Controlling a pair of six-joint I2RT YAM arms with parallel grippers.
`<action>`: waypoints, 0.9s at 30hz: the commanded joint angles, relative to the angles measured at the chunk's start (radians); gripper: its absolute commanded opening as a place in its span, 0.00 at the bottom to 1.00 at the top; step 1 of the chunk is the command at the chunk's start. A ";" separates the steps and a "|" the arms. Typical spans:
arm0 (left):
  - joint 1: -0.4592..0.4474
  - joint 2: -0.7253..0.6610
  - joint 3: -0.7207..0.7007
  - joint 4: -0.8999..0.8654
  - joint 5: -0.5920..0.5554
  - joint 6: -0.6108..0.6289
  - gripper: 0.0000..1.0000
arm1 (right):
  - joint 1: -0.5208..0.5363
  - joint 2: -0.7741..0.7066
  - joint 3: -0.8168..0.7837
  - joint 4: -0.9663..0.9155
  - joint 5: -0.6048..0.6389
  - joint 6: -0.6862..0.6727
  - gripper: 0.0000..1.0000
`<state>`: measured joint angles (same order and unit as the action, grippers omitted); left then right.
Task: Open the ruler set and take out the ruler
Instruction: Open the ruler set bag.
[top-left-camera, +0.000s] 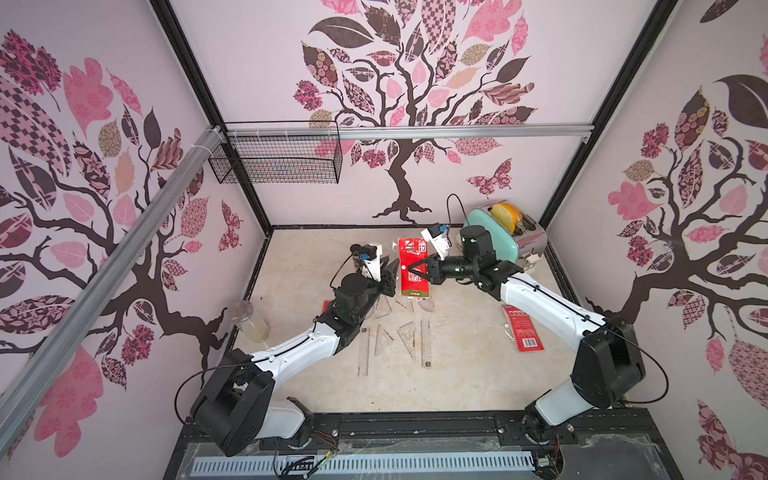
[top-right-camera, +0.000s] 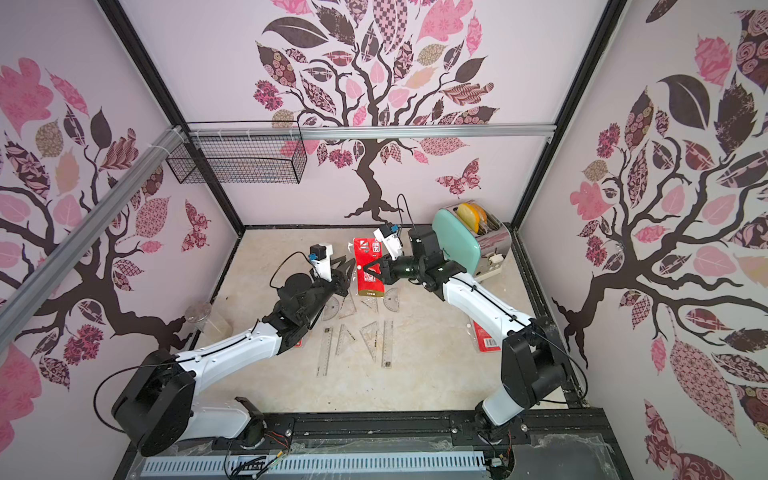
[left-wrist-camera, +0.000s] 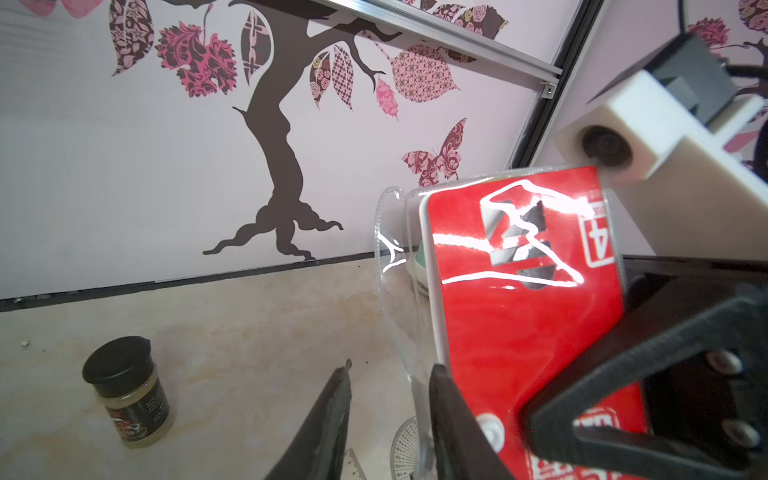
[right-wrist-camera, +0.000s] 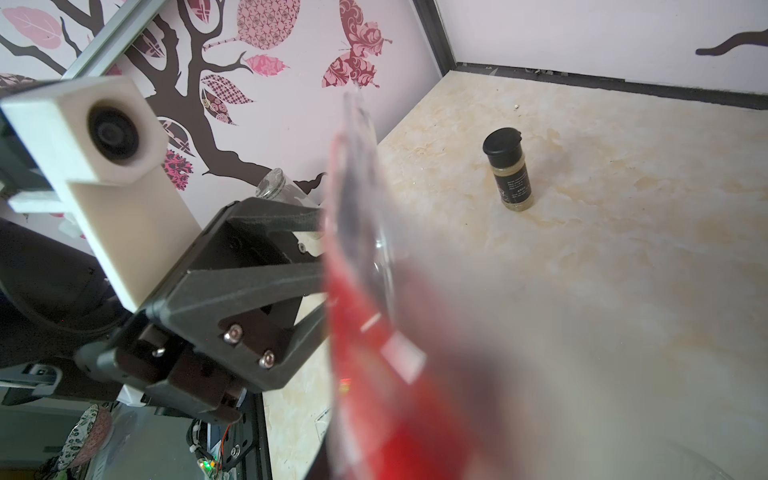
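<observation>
The ruler set (top-left-camera: 412, 253) is a red card pack in a clear plastic sleeve, held upright above the table's middle in both top views. My right gripper (top-left-camera: 411, 271) is shut on its right side. The left wrist view shows the pack (left-wrist-camera: 519, 311) close by, with the right gripper's black fingers (left-wrist-camera: 623, 374) across its face. My left gripper (left-wrist-camera: 392, 368) stands open beside the pack's left edge, the edge of the clear sleeve between the fingers but not yet gripped. In the right wrist view the pack (right-wrist-camera: 365, 332) is a red blur hiding my jaws. A clear ruler (top-left-camera: 363, 351) lies loose on the table.
Another ruler (top-left-camera: 426, 343), set squares (top-left-camera: 407, 332) and a protractor (top-left-camera: 426, 305) lie below the grippers. A second red pack (top-left-camera: 521, 328) lies under the right arm. A teal toaster (top-left-camera: 528, 237) stands back right, a spice jar (left-wrist-camera: 129, 395) behind the left gripper, a clear jar (top-left-camera: 251, 322) at the left wall.
</observation>
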<state>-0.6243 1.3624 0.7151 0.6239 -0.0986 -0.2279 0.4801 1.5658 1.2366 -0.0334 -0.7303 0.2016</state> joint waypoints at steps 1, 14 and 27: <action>0.011 0.021 0.004 0.041 0.095 -0.005 0.35 | 0.001 -0.039 0.002 0.001 -0.021 -0.013 0.00; 0.068 0.009 0.088 -0.216 0.271 -0.001 0.29 | 0.001 -0.070 -0.002 -0.015 -0.017 -0.033 0.00; 0.086 0.018 0.180 -0.330 0.454 0.028 0.25 | 0.001 -0.066 0.017 -0.091 -0.050 -0.098 0.00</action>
<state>-0.5362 1.3735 0.8577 0.3202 0.2657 -0.2165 0.4755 1.5246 1.2293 -0.0944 -0.7490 0.1307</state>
